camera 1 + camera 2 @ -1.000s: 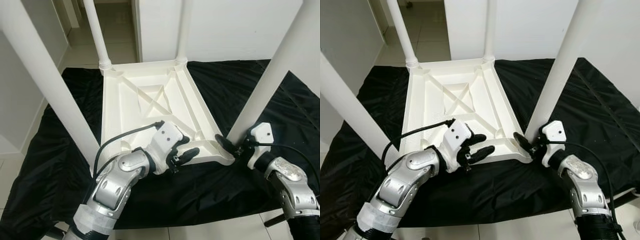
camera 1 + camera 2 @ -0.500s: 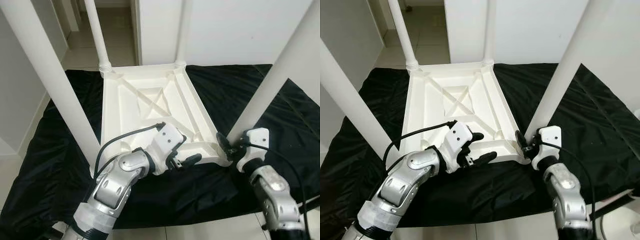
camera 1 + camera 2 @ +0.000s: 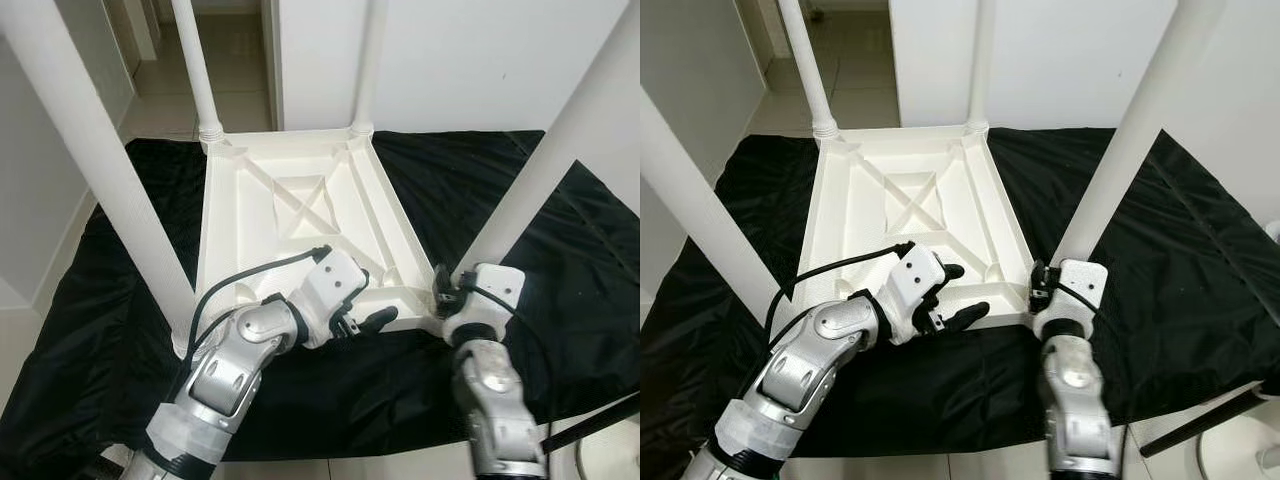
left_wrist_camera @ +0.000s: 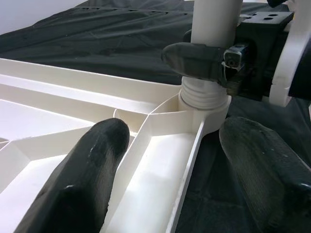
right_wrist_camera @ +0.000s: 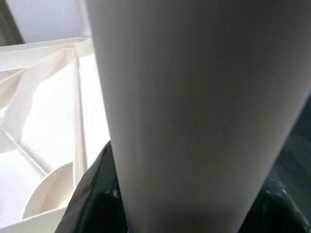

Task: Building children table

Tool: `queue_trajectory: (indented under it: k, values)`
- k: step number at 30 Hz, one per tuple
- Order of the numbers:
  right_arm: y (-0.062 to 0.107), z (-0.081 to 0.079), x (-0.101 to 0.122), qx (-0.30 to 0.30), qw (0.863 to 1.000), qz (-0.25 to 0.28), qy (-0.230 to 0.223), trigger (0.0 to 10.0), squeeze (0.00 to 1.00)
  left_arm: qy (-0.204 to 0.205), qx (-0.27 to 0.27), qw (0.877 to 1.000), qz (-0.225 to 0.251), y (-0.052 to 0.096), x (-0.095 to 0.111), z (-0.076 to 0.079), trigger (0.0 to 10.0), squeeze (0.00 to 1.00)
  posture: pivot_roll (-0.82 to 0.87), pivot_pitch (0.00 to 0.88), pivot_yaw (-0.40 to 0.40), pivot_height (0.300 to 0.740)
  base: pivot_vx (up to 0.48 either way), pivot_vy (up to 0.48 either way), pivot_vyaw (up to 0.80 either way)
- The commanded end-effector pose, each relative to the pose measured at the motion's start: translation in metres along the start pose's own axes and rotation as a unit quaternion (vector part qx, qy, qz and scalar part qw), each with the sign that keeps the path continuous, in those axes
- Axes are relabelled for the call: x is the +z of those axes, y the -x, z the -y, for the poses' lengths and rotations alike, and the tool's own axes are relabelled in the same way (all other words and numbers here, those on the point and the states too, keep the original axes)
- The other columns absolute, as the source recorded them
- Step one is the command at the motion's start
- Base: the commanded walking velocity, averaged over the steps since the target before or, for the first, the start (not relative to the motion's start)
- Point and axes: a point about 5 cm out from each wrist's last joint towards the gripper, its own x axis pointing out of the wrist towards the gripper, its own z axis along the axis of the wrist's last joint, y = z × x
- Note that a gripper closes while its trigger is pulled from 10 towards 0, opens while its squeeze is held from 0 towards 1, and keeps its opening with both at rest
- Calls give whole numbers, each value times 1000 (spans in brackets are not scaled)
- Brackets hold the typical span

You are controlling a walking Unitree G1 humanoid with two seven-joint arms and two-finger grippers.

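Upturned white table (image 3: 300, 215) (on black cloth (image 3: 480, 190)): right gripper (image 3: 447, 293) clamped round near-right corner leg (image 3: 540, 180); left gripper (image 3: 362, 312), fingers apart, straddles the near rim.

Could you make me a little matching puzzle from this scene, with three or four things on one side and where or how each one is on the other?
Things:
1. tabletop
2. black cloth
3. right gripper
4. left gripper

States:
A. fingers clasp the base of the near right leg
B. spread over a raised surface under the tabletop
C. open, straddling the tabletop's near rim
D. lying upside down, ribs showing

Pairs: 1-D, 2-B, 3-A, 4-C
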Motion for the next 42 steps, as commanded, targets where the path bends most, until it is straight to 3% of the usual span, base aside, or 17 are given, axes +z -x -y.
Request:
queue_trajectory:
  k: [1, 6, 7, 10, 17, 18, 19, 25, 30, 32, 35, 37, 38, 39, 42]
  values:
    - [2, -6, -11, -15, 999, -34, -18, 10000, 0, -8, 44, 999, -3, 0, 0, -6, 10000, 0, -84, 0, 1, 740, 0, 0, 0]
    - [1, -12, -8, 1, 999, -25, -27, 10000, 0, -10, 53, 999, 1, -2, 1, -8, 10000, 0, -83, 0, -2, 740, 0, 0, 0]
    - [1, -11, -5, 12, 999, -16, -33, 10000, 1000, -13, 57, 998, 3, -3, 1, -9, 10000, 0, -84, 0, -7, 740, 0, 0, 0]
    - [0, -8, 0, 23, 999, -2, -41, 10000, 1000, -15, 62, 998, 8, -6, 2, -10, 10000, 0, -87, 0, -12, 740, 0, 0, 0]
    - [-4, 2, 7, 37, 999, 17, -11, 10000, 1000, -18, 67, 998, 10, -8, 3, -11, 10000, 0, -90, 0, -15, 740, 0, 0, 0]
    - [-5, 4, 7, 66, 998, 17, -5, 10000, 1000, -21, 71, 997, 11, -8, 3, -12, 10000, 0, -96, 0, -13, 740, 0, 0, 0]
    - [-6, 8, 6, 110, 994, 14, 3, 10000, 0, -21, 73, 997, 13, -8, 4, -12, 10000, 0, -94, 0, -14, 740, 0, 0, 0]
    - [-12, 24, 9, 231, 972, 14, 48, 10000, 0, -26, 79, 996, 12, -6, 4, -14, 10000, 0, -88, 0, -16, 740, 0, 0, 0]
    - [-14, 26, 9, 260, 964, 9, 54, 10000, 0, -30, 81, 996, 11, -6, 3, -15, 10000, 0, -82, 0, -16, 740, 0, 0, 0]
    - [-17, 29, 9, 300, 951, -3, 67, 10000, 0, -31, 81, 996, 13, -6, 4, -15, 10000, 0, -75, 0, -15, 740, 0, 0, 0]
    - [-19, 30, 10, 316, 946, -6, 74, 10000, 0, -32, 81, 996, 14, -6, 4, -15, 10000, 0, -74, 0, -15, 740, 0, 0, 0]
    - [-24, 32, 10, 361, 929, -14, 84, 10000, 0, -34, 81, 996, 16, -7, 5, -16, 10000, 0, -74, 0, -9, 740, 0, 0, 0]
    - [-24, 32, 10, 361, 929, -14, 84, 10000, 0, -34, 81, 996, 16, -7, 5, -16, 10000, 0, -74, 0, -9, 740, 0, 0, 0]
    - [-26, 33, 9, 377, 921, -20, 90, 8941, 0, -35, 81, 996, 18, -8, 6, -17, 10000, 0, -74, 0, -7, 740, 0, 0, 0]
    - [-27, 34, 8, 389, 916, -23, 93, 8941, 0, -35, 81, 996, 19, -8, 7, -17, 10000, 0, -75, 0, -6, 740, 0, 0, 0]
